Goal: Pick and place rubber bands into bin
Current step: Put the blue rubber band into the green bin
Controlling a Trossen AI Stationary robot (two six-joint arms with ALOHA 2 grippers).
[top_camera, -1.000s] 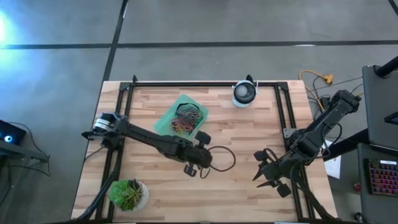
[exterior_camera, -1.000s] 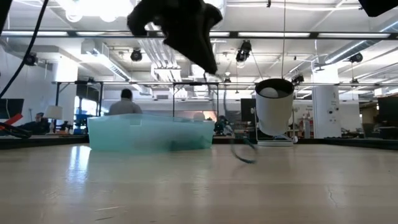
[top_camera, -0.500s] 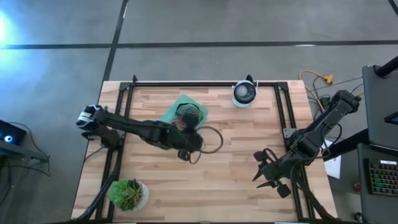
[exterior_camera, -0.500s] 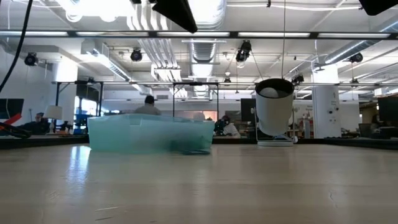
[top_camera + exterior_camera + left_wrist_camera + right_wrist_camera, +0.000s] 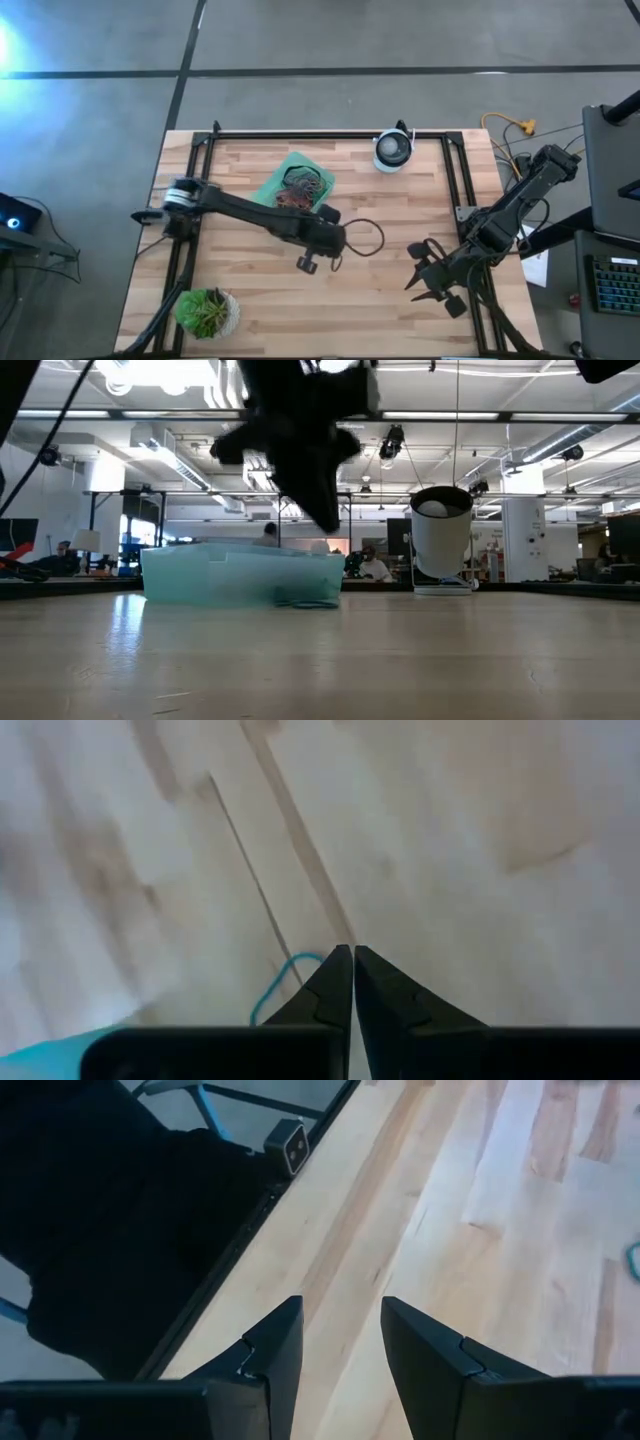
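Centre of the high view: your left gripper (image 5: 340, 240), fingers pinched together, trails its own dark cable; the bin (image 5: 268, 195) lies up-left. A thin pinch may drop it short.

Left arm reaches from the table's left edge across to mid-table; left gripper (image 5: 340, 240) is raised off the surface, fingers (image 5: 338, 982) pressed together. Right arm is folded at the right edge; right gripper (image 5: 418, 268) sits near the front right corner, fingers (image 5: 276, 1342) parted, empty.
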